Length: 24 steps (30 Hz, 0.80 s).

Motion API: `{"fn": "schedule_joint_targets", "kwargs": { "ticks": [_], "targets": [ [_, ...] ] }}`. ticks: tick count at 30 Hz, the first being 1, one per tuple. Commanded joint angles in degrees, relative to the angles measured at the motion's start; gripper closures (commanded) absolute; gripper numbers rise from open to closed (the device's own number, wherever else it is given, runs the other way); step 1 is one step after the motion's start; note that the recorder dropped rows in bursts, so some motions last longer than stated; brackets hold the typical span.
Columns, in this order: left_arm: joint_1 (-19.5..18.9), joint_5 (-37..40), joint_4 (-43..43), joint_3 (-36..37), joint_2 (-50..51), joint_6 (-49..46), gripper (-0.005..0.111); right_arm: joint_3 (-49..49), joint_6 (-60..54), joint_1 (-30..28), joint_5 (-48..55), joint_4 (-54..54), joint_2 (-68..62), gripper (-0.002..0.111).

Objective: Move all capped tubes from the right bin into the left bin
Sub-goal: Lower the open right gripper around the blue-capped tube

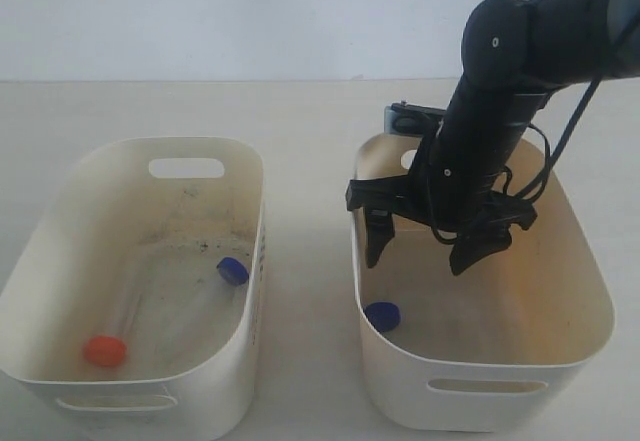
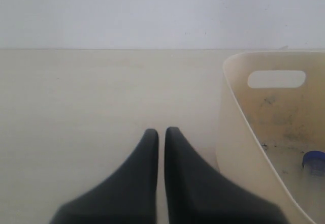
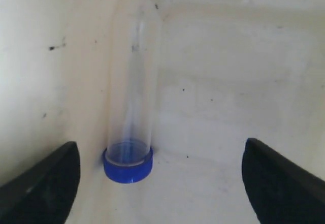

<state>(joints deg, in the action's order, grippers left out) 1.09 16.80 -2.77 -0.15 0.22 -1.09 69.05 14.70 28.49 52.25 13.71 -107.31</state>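
Observation:
One capped tube with a dark blue cap [image 1: 382,315] lies in the right bin [image 1: 592,273], against its front-left wall. My right gripper [image 1: 417,262] hangs open inside that bin, above the floor and a little behind the tube. The right wrist view shows this clear tube [image 3: 133,82] lying along the bin's wall, nearer one finger of the open right gripper [image 3: 160,150], with nothing between the fingers. The left bin [image 1: 60,201] holds an orange-capped tube [image 1: 105,351] and a blue-capped tube [image 1: 233,270]. My left gripper [image 2: 161,131] is shut and empty over bare table beside the left bin [image 2: 238,132].
The two bins stand side by side on a beige table [image 1: 310,151] with a narrow gap between them. A pale wall rises behind. The right arm [image 1: 500,91] reaches down over the right bin's back rim. A blue cap [image 2: 315,162] shows inside the left bin in the left wrist view.

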Motion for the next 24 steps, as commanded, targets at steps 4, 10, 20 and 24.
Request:
{"fn": "schedule_joint_targets", "kwargs": {
  "ticks": [4,10,20,24],
  "targets": [
    [0.1,0.1,-0.5,0.2,-0.2,0.1,0.103,-0.4,2.3,0.1,3.5,-6.3,-0.8,0.027],
    [0.1,0.1,-0.5,0.2,-0.2,0.1,0.103,-0.4,-1.5,0.1,2.8,-3.1,0.8,0.027],
    [0.1,0.1,-0.5,0.2,-0.2,0.1,0.103,-0.4,-1.6,0.1,2.1,-2.4,2.7,0.027],
    [0.1,0.1,-0.5,0.2,-0.2,0.1,0.103,-0.4,0.2,0.1,2.1,-4.0,2.7,0.027]
  ]
}}
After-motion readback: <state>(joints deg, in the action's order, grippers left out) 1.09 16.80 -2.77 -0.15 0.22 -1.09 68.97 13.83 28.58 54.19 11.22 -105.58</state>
